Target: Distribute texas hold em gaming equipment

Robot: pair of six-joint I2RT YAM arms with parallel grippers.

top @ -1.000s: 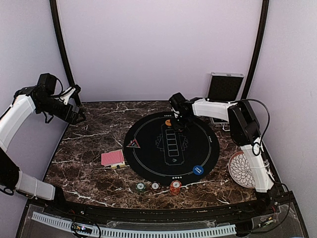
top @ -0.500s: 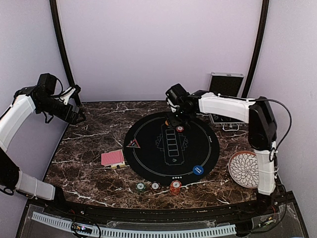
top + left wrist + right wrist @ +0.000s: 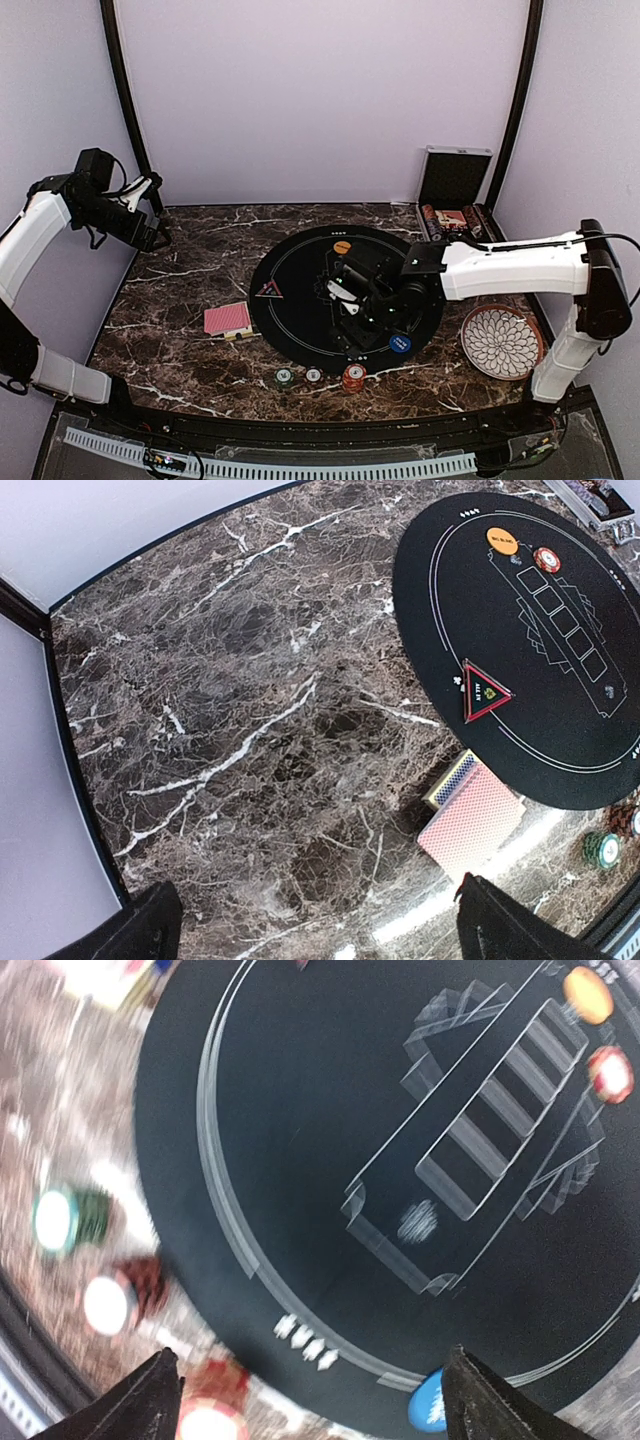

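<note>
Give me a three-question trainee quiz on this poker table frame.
1. True or false: the triangular marker lies on the black mat.
2. How many chip stacks stand on the marble tabletop by the mat's near edge? A) one B) three C) five
3. Are the right arm's jaws open or shut?
Key: 1 true; 2 B; 3 open, nothing between them.

Red-backed cards (image 3: 227, 318) flat left of mat (image 3: 295, 315); chip stacks (image 3: 352, 377) before it.
</note>
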